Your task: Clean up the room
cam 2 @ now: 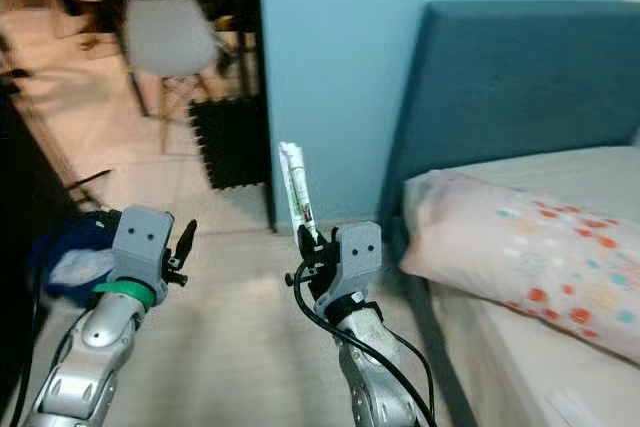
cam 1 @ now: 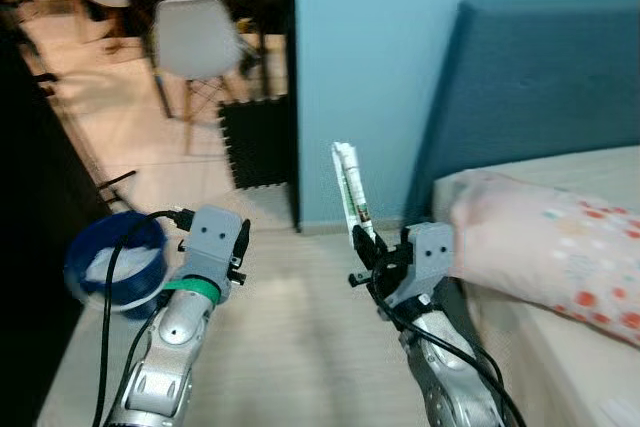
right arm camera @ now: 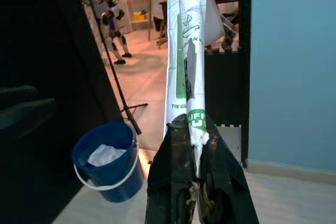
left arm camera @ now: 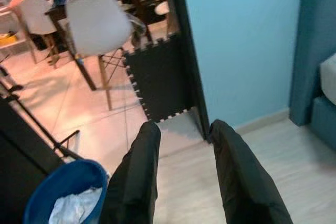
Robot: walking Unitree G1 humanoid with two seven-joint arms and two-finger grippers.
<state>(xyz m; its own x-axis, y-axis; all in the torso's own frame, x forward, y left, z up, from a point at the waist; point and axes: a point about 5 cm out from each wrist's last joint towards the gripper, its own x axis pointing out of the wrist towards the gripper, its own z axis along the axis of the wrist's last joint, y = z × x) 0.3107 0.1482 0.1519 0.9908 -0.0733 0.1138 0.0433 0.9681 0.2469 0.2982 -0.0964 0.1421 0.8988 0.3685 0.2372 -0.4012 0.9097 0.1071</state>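
**Rolled wrapper held upright, bucket ahead**

Rolled wrapper, white with green print, stands upright, pinched at its lower end in the right gripper above the pale floor beside the bed. This looks like the carry step: the blue bucket, already holding crumpled paper, sits to the robot's left by the dark wall. Next, the right arm must swing over its rim and let go. The left gripper is empty, fingers spread. The right wrist view shows the wrapper's print; the head views blur it.

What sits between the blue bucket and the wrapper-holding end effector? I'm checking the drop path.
Bare pale floor separates blue bucket from right end effector, in the right wrist view.
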